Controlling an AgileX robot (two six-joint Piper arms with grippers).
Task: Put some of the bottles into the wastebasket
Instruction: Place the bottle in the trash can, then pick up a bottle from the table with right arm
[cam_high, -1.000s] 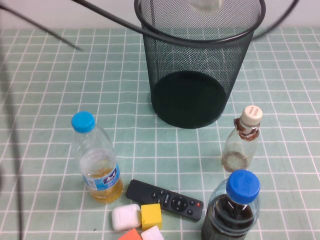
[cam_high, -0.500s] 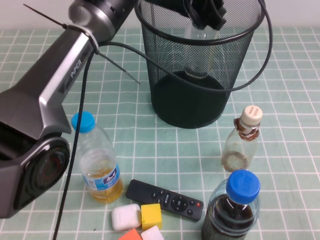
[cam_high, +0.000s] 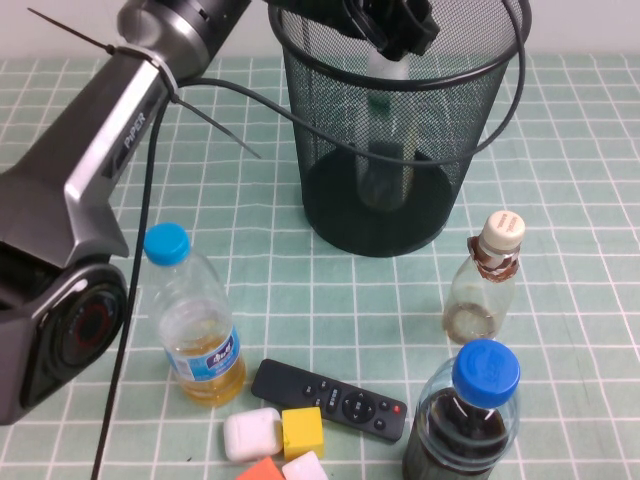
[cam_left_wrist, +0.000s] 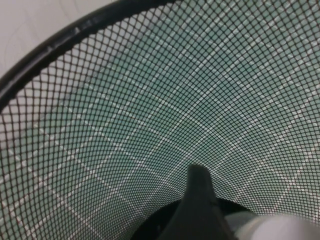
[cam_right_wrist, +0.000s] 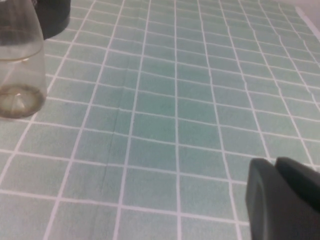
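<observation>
At top centre, left gripper (cam_high: 400, 25) over wastebasket (cam_high: 330, 190); taller bottle (cam_high: 385, 130) inside; left jaws open, right jaws shut. Right gripper (cam_right_wrist: 282, 200) low over tablecloth.

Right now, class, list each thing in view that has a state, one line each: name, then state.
Tall bottle: upright inside the wastebasket, under the left gripper.
Wastebasket: upright, open-topped.
Small bottle: upright on the table, capped.
Yellow-liquid bottle: upright, capped, partly full.
Dark-liquid bottle: upright, capped.
Remote: lying flat.
Left gripper: over the wastebasket's mouth.
Right gripper: low over the table near the small bottle.
</observation>
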